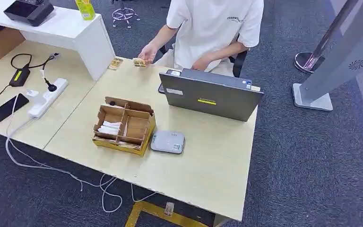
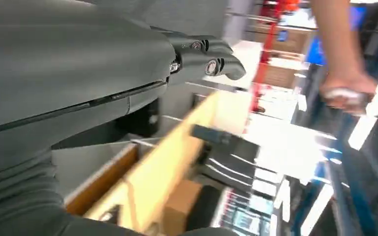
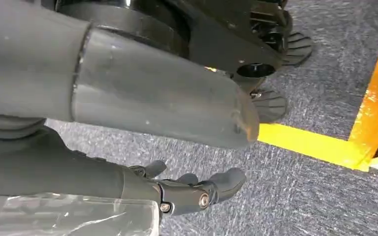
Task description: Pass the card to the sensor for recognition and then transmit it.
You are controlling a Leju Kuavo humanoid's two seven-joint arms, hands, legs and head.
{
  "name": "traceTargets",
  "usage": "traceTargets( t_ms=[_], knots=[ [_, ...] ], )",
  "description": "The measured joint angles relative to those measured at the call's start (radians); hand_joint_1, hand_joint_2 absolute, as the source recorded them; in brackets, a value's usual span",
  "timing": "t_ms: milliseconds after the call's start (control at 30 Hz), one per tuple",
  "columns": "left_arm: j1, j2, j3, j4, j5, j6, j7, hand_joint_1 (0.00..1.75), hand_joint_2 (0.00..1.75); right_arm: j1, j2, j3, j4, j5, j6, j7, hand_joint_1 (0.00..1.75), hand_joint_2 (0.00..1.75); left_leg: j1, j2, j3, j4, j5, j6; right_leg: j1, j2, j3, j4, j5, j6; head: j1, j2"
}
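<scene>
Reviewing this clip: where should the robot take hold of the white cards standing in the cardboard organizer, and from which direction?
Probably by their top edges, coming from above. The white cards sit in the left compartment of the open-topped cardboard organizer, whose walls and dividers block their sides. The sensor pad lies just to its right.

A dark grey-blue carpeted floor (image 1: 307,156) spreads under a pale wooden tabletop (image 1: 208,170), with a white raised counter (image 1: 71,28) at the far left. A tall grey slanted kiosk stand (image 1: 340,52) rises at the far right. Yellow tape lines (image 3: 325,142) mark the carpet near the table.
</scene>
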Motion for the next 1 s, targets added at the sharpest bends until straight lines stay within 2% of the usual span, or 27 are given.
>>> traceTargets(
  t_ms=[67, 133, 200, 267, 400, 500, 667, 767, 833, 1000],
  knots=[
    [-0.028, 0.021, -0.011, -0.055, -0.020, 0.036, 0.028, 0.00, 0.00, -0.001, 0.000, 0.009, 0.000, 0.008, 0.003, 0.007, 0.00, 0.00, 0.001, 0.002, 0.001, 0.000, 0.000, 0.000, -0.001, 0.000, -0.001, 0.000, 0.000, 0.000, -0.002, 0.000],
    [-0.091, 0.066, -0.048, -0.073, -0.095, 0.098, 0.043, 0.00, 0.00, -0.004, 0.000, 0.024, 0.000, 0.016, 0.006, 0.019, 0.00, 0.00, 0.003, -0.001, 0.000, 0.001, 0.002, -0.002, 0.001, -0.002, -0.001, 0.000, 0.000, 0.000, -0.003, 0.000],
    [-0.163, 0.114, -0.113, -0.073, -0.168, 0.143, 0.047, 0.00, 0.00, -0.012, 0.000, 0.032, 0.000, 0.023, 0.007, 0.027, 0.00, 0.00, 0.004, -0.005, 0.000, 0.000, 0.004, -0.004, 0.001, -0.005, 0.000, 0.000, 0.000, -0.001, -0.002, 0.000],
    [-0.232, 0.143, -0.177, -0.073, -0.230, 0.183, 0.038, 0.00, 0.00, -0.019, 0.001, 0.043, 0.000, 0.026, 0.010, 0.034, 0.00, 0.00, 0.004, -0.004, 0.001, 0.000, 0.004, -0.005, 0.001, -0.004, -0.001, 0.000, 0.003, -0.004, -0.002, 0.000],
    [-0.405, 0.157, -0.330, -0.059, -0.389, 0.285, 0.051, 0.00, 0.00, -0.028, 0.001, 0.056, 0.000, 0.026, 0.017, 0.050, 0.00, 0.00, 0.005, -0.004, 0.000, 0.000, 0.008, -0.004, 0.002, -0.004, -0.001, 0.000, 0.004, -0.003, -0.002, 0.000],
    [-0.526, 0.145, -0.458, -0.033, -0.506, 0.361, 0.064, 0.00, 0.00, -0.040, 0.001, 0.065, 0.000, 0.025, 0.024, 0.052, 0.00, 0.00, 0.005, -0.004, 0.000, 0.000, 0.008, -0.004, 0.002, -0.004, -0.001, 0.000, 0.007, -0.004, -0.002, 0.000],
    [-0.676, 0.088, -0.666, 0.018, -0.699, 0.449, 0.081, 0.00, 0.00, -0.049, 0.001, 0.072, 0.000, 0.022, 0.031, 0.052, 0.00, 0.00, 0.005, -0.002, 0.000, 0.001, 0.009, -0.004, 0.002, -0.002, -0.002, 0.000, 0.009, -0.003, -0.002, 0.000],
    [-0.708, 0.044, -0.779, 0.026, -0.807, 0.496, 0.103, 0.00, 0.00, -0.046, 0.001, 0.072, 0.000, 0.018, 0.037, 0.050, 0.00, 0.00, 0.004, 0.001, 0.000, 0.001, 0.009, -0.004, 0.001, 0.001, -0.002, 0.000, 0.010, -0.001, -0.001, 0.000],
    [-0.714, 0.017, -0.836, 0.026, -0.835, 0.509, 0.113, 0.00, 0.00, -0.042, 0.000, 0.072, 0.002, 0.013, 0.037, 0.047, 0.00, 0.00, 0.004, 0.002, 0.000, 0.001, 0.009, -0.004, 0.001, 0.003, -0.002, 0.000, 0.011, -0.001, -0.001, 0.000],
    [-0.722, -0.020, -0.903, 0.026, -0.881, 0.512, 0.145, 0.00, 0.00, -0.035, -0.001, 0.072, 0.005, 0.005, 0.037, 0.045, 0.00, 0.00, 0.001, 0.010, -0.001, 0.001, 0.008, -0.004, 0.001, 0.011, -0.003, 0.000, 0.012, -0.001, -0.001, 0.000]
  ],
)
